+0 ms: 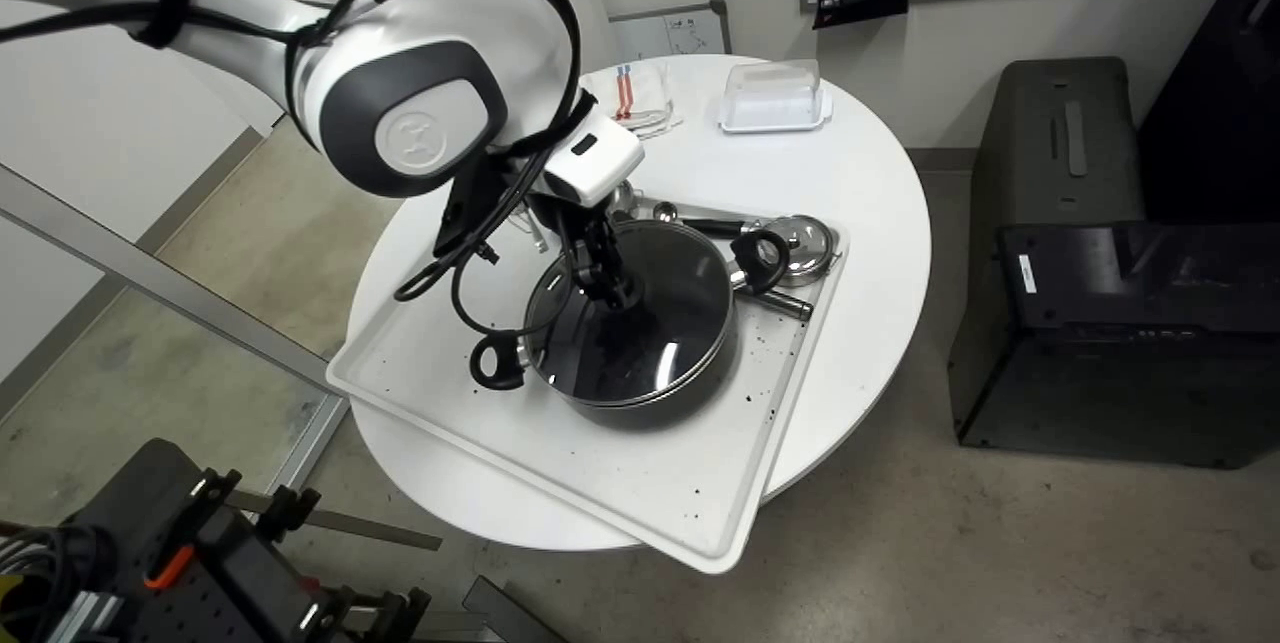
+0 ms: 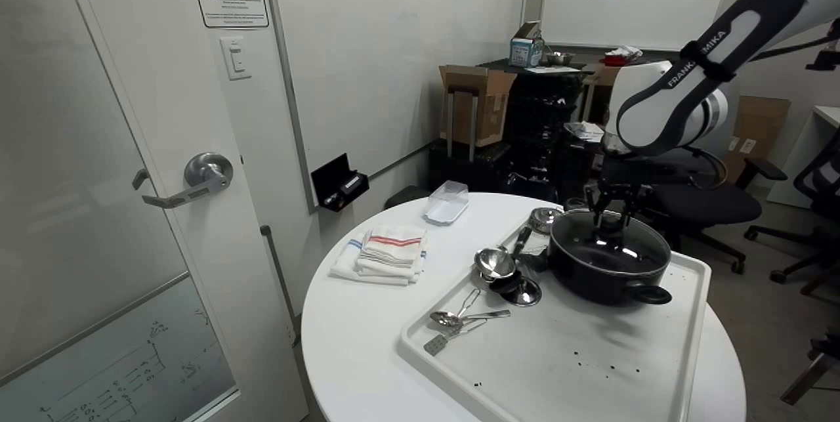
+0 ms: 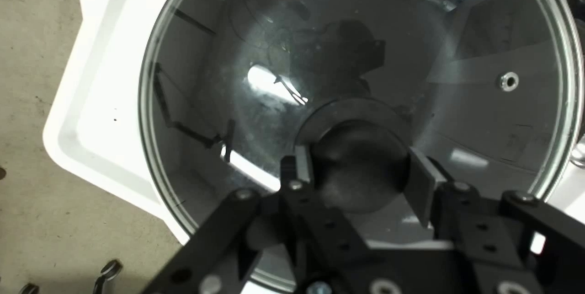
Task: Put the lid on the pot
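Observation:
The glass lid (image 1: 690,313) with its metal rim lies over the black pot (image 2: 600,281) and covers its opening in both exterior views. The lid also shows in an exterior view (image 2: 636,245) and fills most of the wrist view (image 3: 347,56). Its rim looks level and close to the pot's rim; I cannot tell if it is fully seated all round. My gripper (image 3: 359,161) points down with its two pads on either side of the black knob (image 3: 356,179), and both appear to touch it. The gripper also shows above the lid's centre in an exterior view (image 2: 612,215). The pot's interior is hidden behind dark reflections.
The pot stands on a white tray (image 1: 690,483) on a round white table (image 1: 880,223). Small metal pans and lids (image 2: 495,264) and utensils (image 2: 449,320) lie beside it. Folded towels (image 2: 387,254) and a clear butter dish (image 2: 447,204) stand farther off.

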You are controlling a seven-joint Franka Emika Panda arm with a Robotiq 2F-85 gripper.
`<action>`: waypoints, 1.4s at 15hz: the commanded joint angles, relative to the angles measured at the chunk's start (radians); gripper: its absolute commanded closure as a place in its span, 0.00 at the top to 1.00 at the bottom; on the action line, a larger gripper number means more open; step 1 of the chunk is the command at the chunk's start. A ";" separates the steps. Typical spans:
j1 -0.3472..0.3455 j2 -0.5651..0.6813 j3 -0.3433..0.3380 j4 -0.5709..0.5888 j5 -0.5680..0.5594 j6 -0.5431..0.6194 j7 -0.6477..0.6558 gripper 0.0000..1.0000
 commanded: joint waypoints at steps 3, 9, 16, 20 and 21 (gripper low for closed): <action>-0.020 0.016 0.031 0.032 0.040 0.016 -0.028 0.25; -0.021 0.018 0.051 0.027 0.047 0.057 -0.049 0.25; -0.013 0.017 0.047 0.021 0.040 0.068 -0.057 0.89; -0.004 0.003 0.042 0.011 0.034 0.070 -0.055 1.00; -0.001 -0.006 0.039 0.004 0.032 0.068 -0.054 1.00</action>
